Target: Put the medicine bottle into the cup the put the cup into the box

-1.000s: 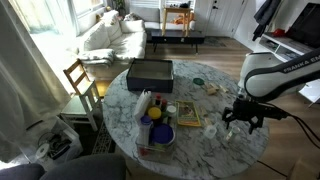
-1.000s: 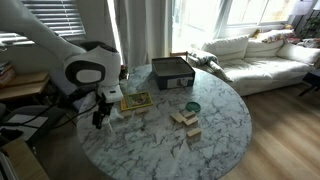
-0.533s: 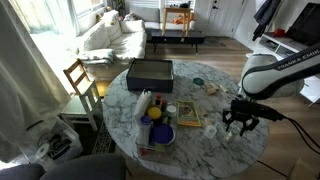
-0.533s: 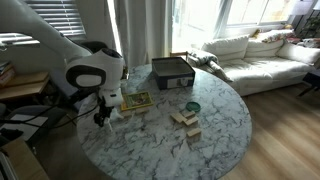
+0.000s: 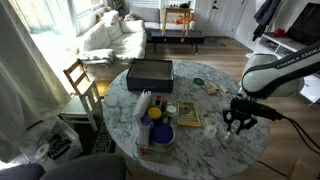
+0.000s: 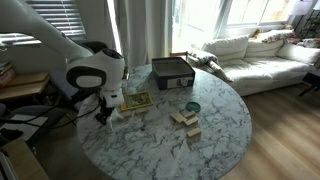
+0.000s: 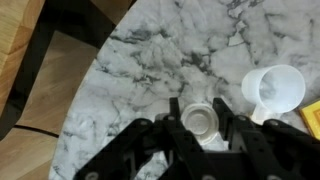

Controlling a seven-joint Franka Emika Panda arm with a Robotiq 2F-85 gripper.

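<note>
In the wrist view the medicine bottle (image 7: 200, 122) stands upright on the marble table, its round white top facing the camera. My gripper (image 7: 200, 125) has a black finger pressed against each side of it, shut on the bottle. A white cup (image 7: 275, 90) stands upright just beside it, apart from the fingers. The dark box (image 5: 150, 72) (image 6: 172, 72) sits at the table's far side, well away. In both exterior views the gripper (image 5: 237, 124) (image 6: 103, 112) points down near the table's edge.
The round table edge (image 7: 85, 90) runs close to the gripper, with wooden floor beyond. A yellow-edged book (image 6: 135, 101) lies next to the cup. Wooden blocks (image 6: 185, 120) and a green lid (image 6: 192, 106) lie mid-table. A chair (image 5: 82, 80) stands beside it.
The jaws have closed in from wide open onto the bottle. The arm has hardly moved.
</note>
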